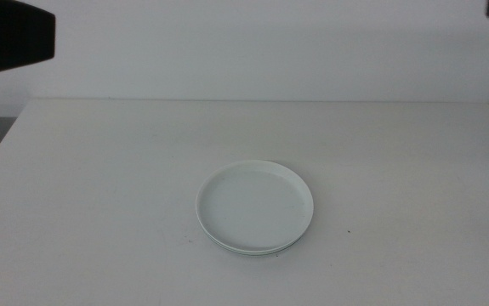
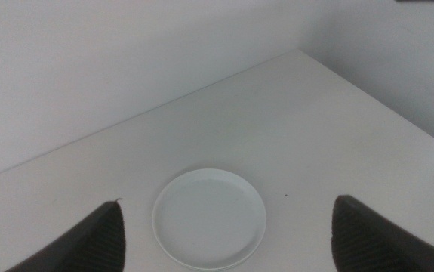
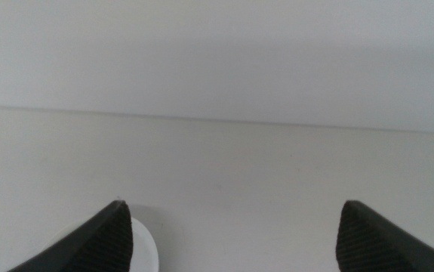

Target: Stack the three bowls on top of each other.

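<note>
You're hovering both released: left gripper high to the left of the white bowl, right gripper beside it; dipping risks knocking the stack.

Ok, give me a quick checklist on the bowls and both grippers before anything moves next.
1. White shallow round bowl on top of the stack: ok.
2. Another rim peeks out beneath it, nested evenly: ok.
3. All three bowls stacked: cannot tell, lower bowls mostly hidden.
4. Left gripper open, empty, high to the left of the stack: ok.
5. Right gripper open, empty, beside the stack: ok.
6. White table around the stack free of loose bowls: ok.
</note>
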